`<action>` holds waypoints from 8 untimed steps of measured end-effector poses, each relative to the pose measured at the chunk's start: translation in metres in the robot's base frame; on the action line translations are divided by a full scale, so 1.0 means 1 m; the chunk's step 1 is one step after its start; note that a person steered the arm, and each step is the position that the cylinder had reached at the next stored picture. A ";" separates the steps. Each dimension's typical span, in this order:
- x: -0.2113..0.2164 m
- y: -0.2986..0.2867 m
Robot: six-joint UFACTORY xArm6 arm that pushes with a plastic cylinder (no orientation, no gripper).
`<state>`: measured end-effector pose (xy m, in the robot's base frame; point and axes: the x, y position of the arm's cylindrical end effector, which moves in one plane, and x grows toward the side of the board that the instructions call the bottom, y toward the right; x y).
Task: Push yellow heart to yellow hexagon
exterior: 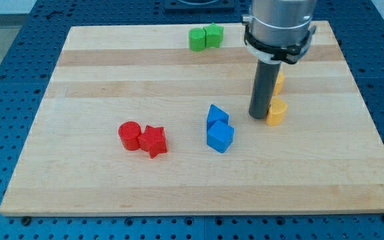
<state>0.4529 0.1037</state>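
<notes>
Right of centre, the rod's tip (pixel 259 117) stands on the wooden board (pixel 112 187), touching the yellow heart (pixel 277 113); the yellow hexagon (pixel 279 83) lies just above, partly hidden. The rod has no jaws and holds nothing.

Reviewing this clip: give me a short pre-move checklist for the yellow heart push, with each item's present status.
1. My tip is on the board beside the target block: ok, it stands just at the view's left of the lower yellow block.
2. Which yellow block is the heart: cannot tell, the rod hides most of the upper yellow block.
3. The two yellow blocks already touch: cannot tell, but they lie close.
4. Blue blocks are out of the path: ok, they lie left of the tip.
5. Red blocks and green blocks are far off: ok.
</notes>
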 end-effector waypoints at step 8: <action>0.041 0.028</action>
<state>0.4937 0.1319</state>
